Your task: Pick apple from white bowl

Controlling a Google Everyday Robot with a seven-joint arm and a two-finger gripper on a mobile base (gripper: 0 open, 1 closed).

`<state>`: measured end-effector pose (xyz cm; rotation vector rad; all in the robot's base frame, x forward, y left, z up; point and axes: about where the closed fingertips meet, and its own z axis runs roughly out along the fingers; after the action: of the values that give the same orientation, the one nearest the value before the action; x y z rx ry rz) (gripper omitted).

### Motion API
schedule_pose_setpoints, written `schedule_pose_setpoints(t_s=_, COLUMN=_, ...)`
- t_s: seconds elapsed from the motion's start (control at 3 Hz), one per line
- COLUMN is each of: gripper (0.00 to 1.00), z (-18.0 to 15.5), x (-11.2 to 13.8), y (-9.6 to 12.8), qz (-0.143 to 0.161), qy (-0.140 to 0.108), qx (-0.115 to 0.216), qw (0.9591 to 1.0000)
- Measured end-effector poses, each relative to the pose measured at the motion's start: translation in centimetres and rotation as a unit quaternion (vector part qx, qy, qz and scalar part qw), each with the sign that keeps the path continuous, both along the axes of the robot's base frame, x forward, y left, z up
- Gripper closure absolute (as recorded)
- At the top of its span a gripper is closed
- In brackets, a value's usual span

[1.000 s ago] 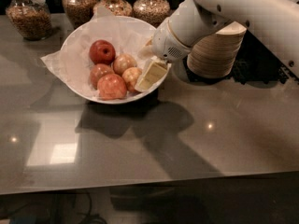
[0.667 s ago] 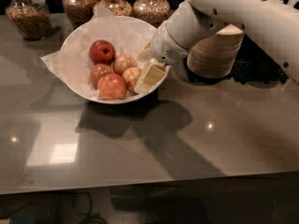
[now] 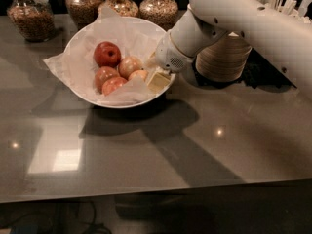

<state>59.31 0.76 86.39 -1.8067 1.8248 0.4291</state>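
Observation:
The white bowl, lined with crinkled white paper, sits on the grey counter at the back left. It holds several apples. A dark red one lies at the back, with mottled red ones in front of it. The pale yellow-orange apple lies at the right side of the pile. My gripper reaches down over the bowl's right rim, right beside the pale apple. The white arm comes in from the upper right.
A stack of cream disposable bowls stands just right of the bowl, behind my arm. Several glass jars of grain line the back edge. The counter's front edge runs along the bottom.
The gripper stays at the bowl's right rim beside the pale apple. The arm behind it has shifted slightly. The apples and bowl have not moved.

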Motion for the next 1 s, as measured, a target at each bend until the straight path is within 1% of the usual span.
schedule_pose_setpoints(t_s=0.33, gripper=0.31, z=-0.61, x=0.83, y=0.62, qz=0.006, qy=0.007, qx=-0.006, qw=0.9999)
schedule_pose_setpoints(t_s=0.67, gripper=0.49, z=-0.61, x=0.83, y=0.65, qz=0.006, qy=0.007, qx=-0.006, qw=0.9999)
schedule_pose_setpoints(t_s=1.0, gripper=0.73, z=-0.61, x=0.83, y=0.65, qz=0.006, qy=0.007, qx=-0.006, qw=0.9999)
